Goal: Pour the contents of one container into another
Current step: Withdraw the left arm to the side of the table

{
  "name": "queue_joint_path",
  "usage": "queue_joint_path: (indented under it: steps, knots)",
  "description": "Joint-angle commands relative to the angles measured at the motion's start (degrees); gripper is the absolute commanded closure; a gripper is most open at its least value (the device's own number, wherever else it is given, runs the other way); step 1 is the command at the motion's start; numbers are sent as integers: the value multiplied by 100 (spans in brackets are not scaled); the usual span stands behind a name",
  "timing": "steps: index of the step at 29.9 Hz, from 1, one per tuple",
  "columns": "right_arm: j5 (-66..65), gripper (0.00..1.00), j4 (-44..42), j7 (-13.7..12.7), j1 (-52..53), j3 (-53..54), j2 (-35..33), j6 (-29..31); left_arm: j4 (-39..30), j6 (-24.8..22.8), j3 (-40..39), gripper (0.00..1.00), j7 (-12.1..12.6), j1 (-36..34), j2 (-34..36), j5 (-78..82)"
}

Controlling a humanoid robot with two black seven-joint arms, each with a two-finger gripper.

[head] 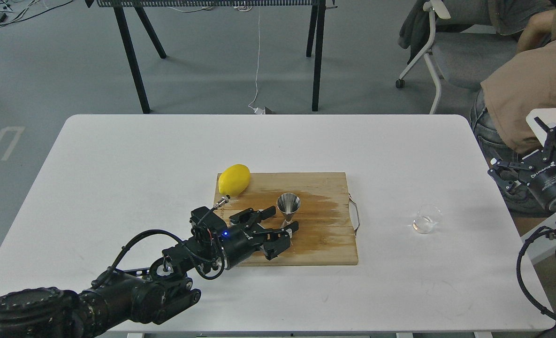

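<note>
Item: glass cup (426, 219), upright on table (141, 155) right of cutting board (324, 244), thin-rimmed, prob. light, slick, fragile, so grip low on wall; jigger (288, 210) on board betw. spread left gripper (280, 223) fingers; right gripper (524, 155) spread, well apart.

Jigger (288, 205) shiny steel; cup (426, 219) clear glass; cutting board (324, 244) matt wood, darker stain; table (118, 159) smooth white.

A single head camera looked forward and down from the near edge of the table (118, 155), taking in the whole top, with the board (320, 188) near centre, floor at 12 o'clock and a chair (446, 51) at 2 o'clock.
</note>
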Motion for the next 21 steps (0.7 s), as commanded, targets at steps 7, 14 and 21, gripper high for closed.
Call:
queue_joint_path:
  steps: [7,14,21]
  knots:
    - [0,1,0,0,0,0,0,0,-3,0,-101,19,0,189,60,-18]
    - [0,1,0,0,-27,0,0,0,-248,0,-136,19,0,224,376,-27]
    - [0,1,0,0,-27,26,0,0,-1311,0,-153,19,0,225,1613,-719]
